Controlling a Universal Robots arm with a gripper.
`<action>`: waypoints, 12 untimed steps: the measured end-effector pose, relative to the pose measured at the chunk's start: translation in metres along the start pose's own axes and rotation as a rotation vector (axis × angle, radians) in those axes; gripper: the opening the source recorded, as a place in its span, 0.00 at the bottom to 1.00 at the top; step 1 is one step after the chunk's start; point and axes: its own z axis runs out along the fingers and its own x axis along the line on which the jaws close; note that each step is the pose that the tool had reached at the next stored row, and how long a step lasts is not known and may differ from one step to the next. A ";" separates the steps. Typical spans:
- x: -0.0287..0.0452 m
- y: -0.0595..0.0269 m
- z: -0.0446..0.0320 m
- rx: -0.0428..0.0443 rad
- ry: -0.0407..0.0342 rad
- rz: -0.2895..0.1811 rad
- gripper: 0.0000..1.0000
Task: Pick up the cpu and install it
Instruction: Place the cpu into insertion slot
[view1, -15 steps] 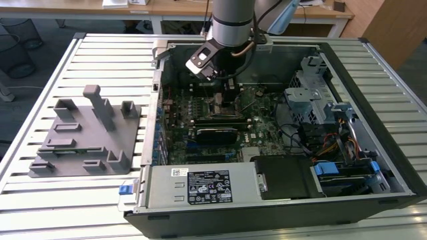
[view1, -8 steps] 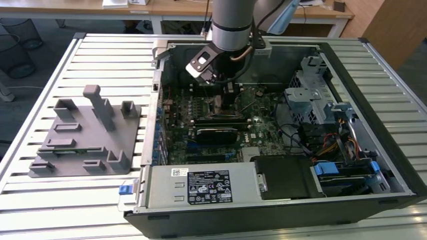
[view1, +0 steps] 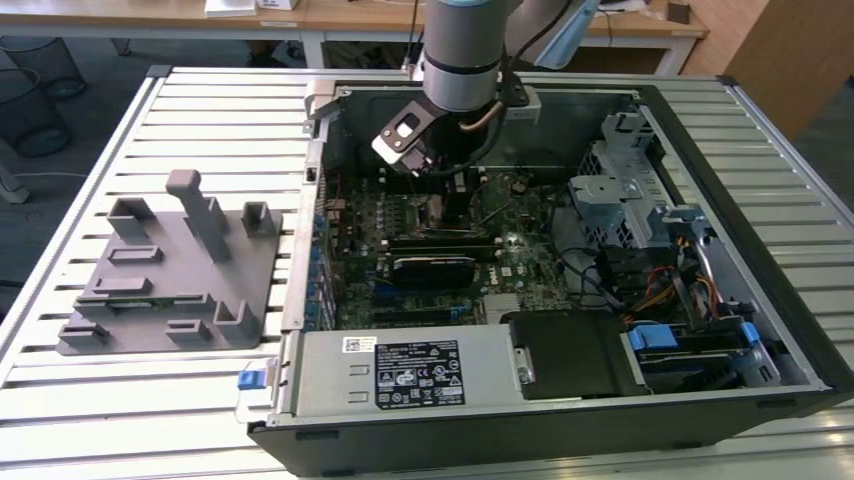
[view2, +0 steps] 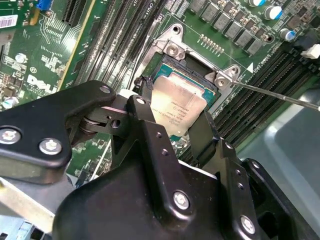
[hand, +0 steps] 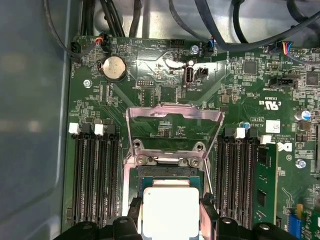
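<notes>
Gripping the cpu (view2: 182, 100) by two opposite edges, the claw (view2: 172, 112) is clenched on it right over the socket frame (hand: 170, 172). The hinged load plate (hand: 172, 117) stands raised just behind that frame. The thin metal lever (view2: 280, 95) is swung out to one side of it.

The main risk, as I judge it, is a skewed seating. If the chip meets the frame tilted or slightly turned, a corner could ride on the frame's wall and press unevenly on the contacts beneath. The fingers (view2: 142, 107) sit close against the frame's sides, so they could catch it and drag the chip. The raised plate might also tip forward onto the claw if it is knocked.

Several things are hard to judge. The chip covers the contacts inside the frame. From both wrist views I cannot tell whether it hangs just above the frame or already rests in it. Its near edge and the fingertips are cut off in the first wrist view. In the exterior view the arm (view1: 461, 60) blocks the frame.
</notes>
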 end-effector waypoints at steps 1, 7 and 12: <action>0.0000 0.0000 0.0008 0.0000 0.0000 0.000 0.54; 0.0005 -0.0001 0.0049 0.0001 -0.0001 0.004 0.54; 0.0007 -0.0001 0.0082 0.0001 -0.0001 0.006 0.54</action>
